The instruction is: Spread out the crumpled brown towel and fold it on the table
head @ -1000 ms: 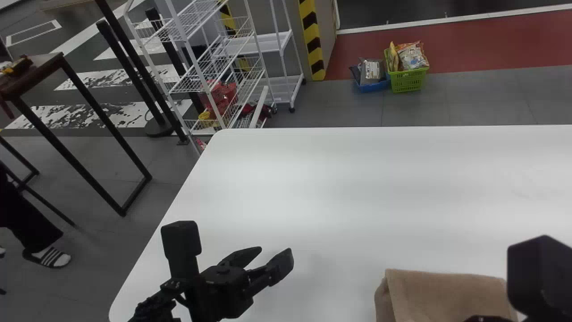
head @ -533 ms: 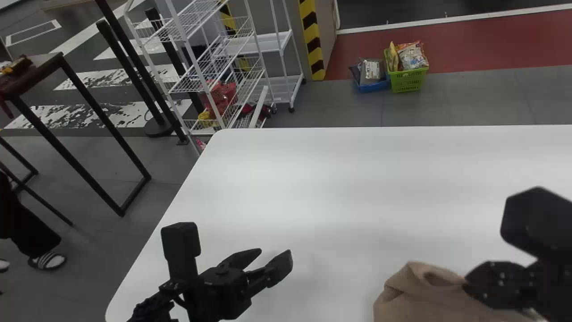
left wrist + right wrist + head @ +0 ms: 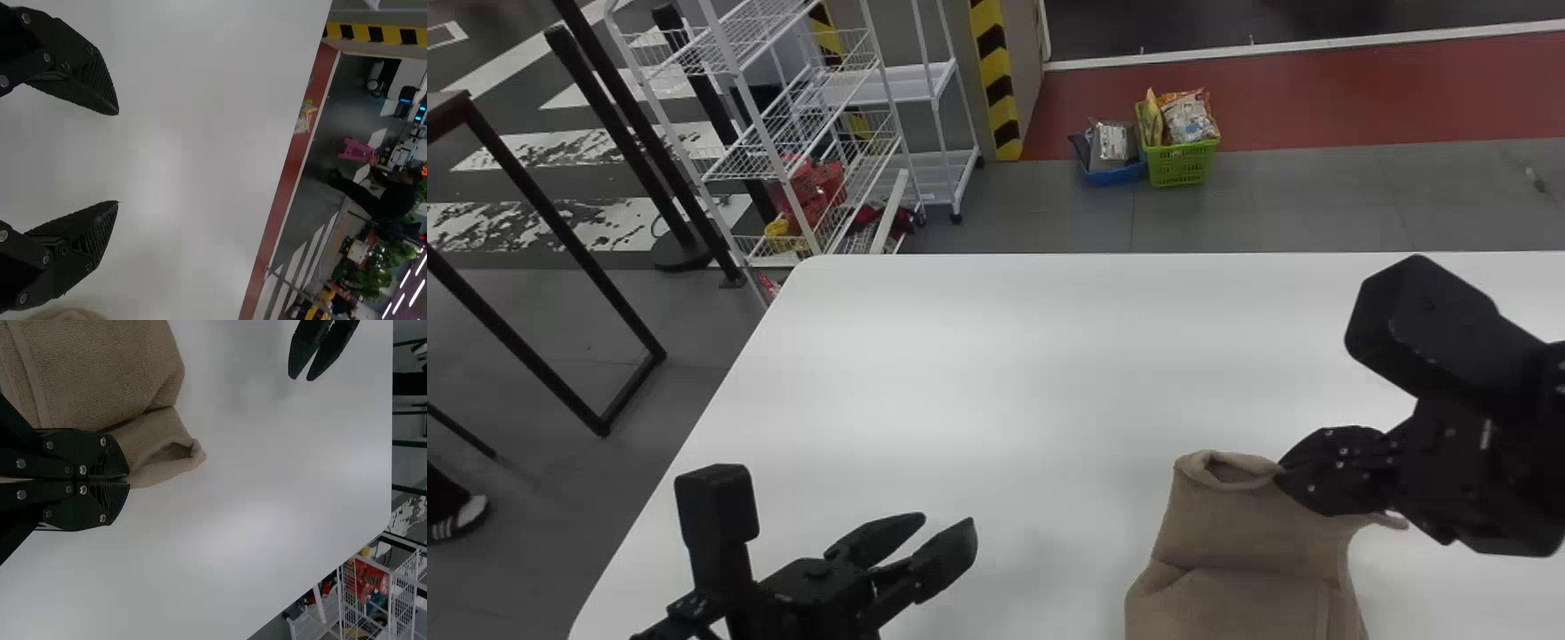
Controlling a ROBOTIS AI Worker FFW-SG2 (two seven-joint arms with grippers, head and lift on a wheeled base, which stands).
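On the table's near part sits the towel, its far end pinched by the right gripper, which leans in from the table's right, fingertips toward its left; over the table's near left part the left gripper points inward, fingers wide apart, with open white surface running to the far edge

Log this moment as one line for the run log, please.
right hand: shut on brown towel near its far edge | left hand: open above table, holding nothing | towel: far edge curled, not flat
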